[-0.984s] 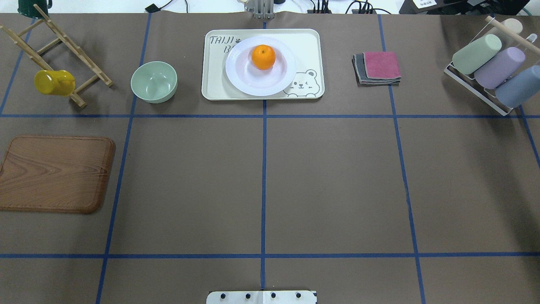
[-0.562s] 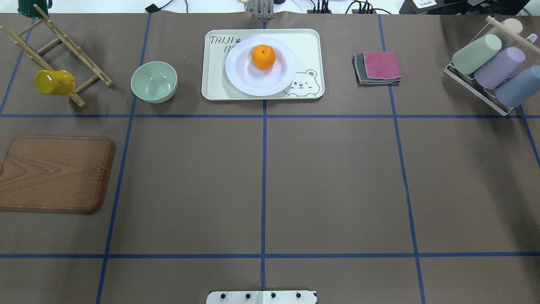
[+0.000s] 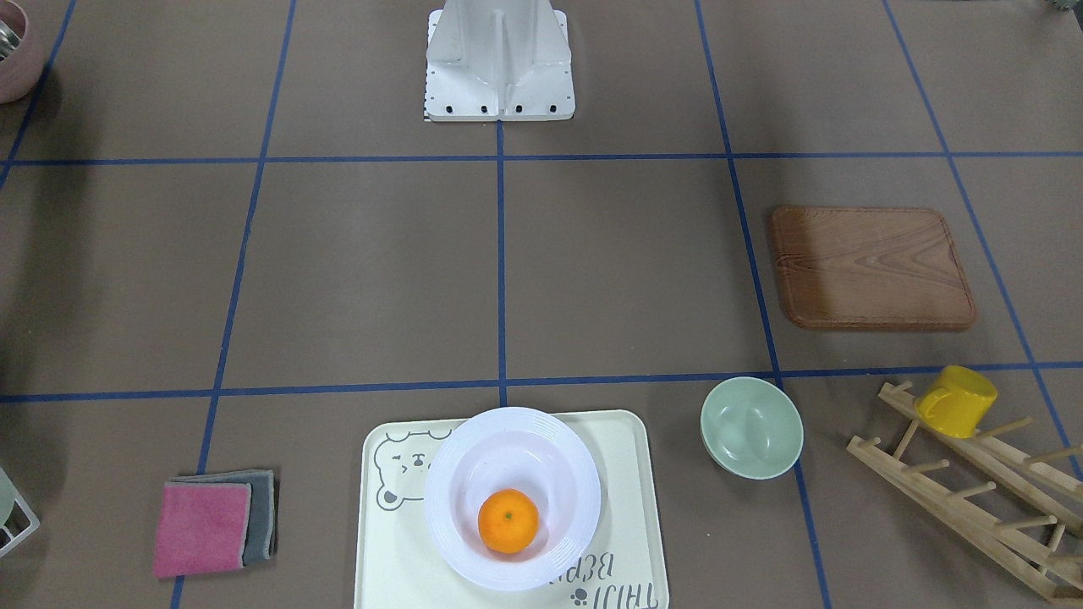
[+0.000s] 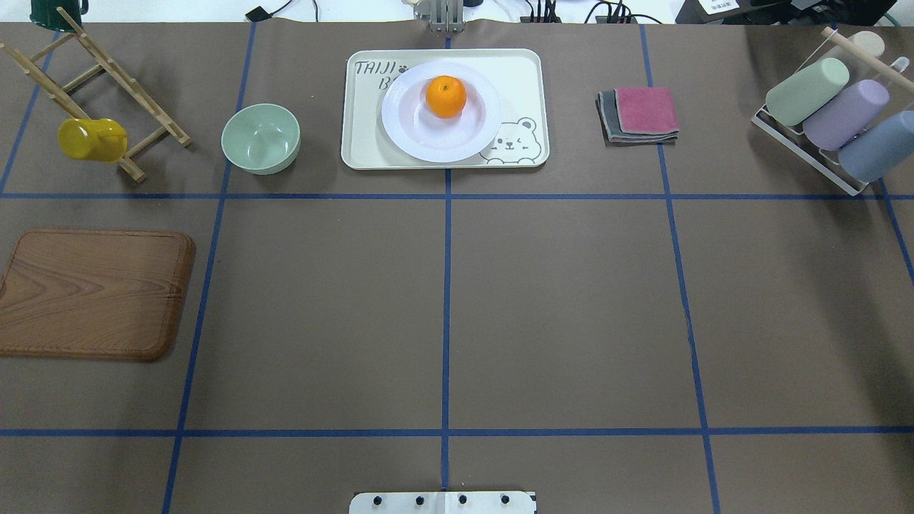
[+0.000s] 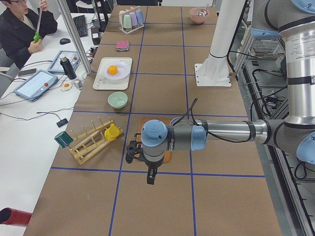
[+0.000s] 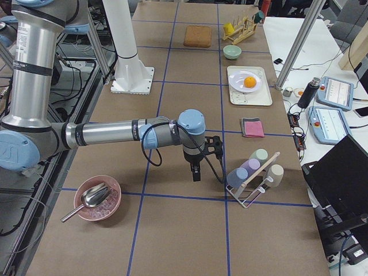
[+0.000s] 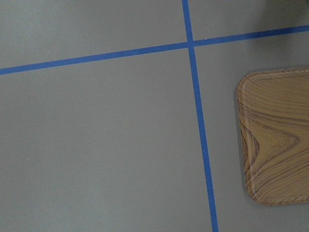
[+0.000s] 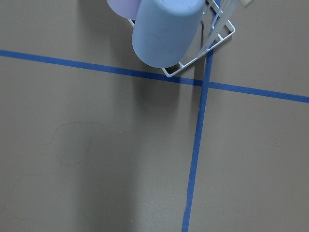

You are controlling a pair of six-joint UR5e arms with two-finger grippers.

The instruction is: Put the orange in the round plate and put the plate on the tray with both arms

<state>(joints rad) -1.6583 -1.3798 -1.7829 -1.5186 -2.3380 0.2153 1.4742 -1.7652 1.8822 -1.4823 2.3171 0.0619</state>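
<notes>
The orange (image 4: 445, 96) lies in the white round plate (image 4: 401, 137), and the plate rests on the cream bear tray (image 4: 525, 78) at the far middle of the table. From the front the orange (image 3: 508, 521) sits in the plate's near half (image 3: 444, 507). Both arms are pulled back from the tray. The left gripper (image 5: 150, 177) hangs over the table beside the wooden board. Near the cup rack, the right gripper (image 6: 196, 172) points down. Each shows only in a side view, so I cannot tell whether it is open or shut. Neither wrist view shows fingers.
A mint bowl (image 4: 260, 138) stands left of the tray, folded cloths (image 4: 639, 114) right of it. A wooden board (image 4: 93, 293), a wooden rack with a yellow mug (image 4: 91, 139), a cup rack (image 4: 832, 118) and a pink bowl with scoop (image 6: 98, 197) line the sides.
</notes>
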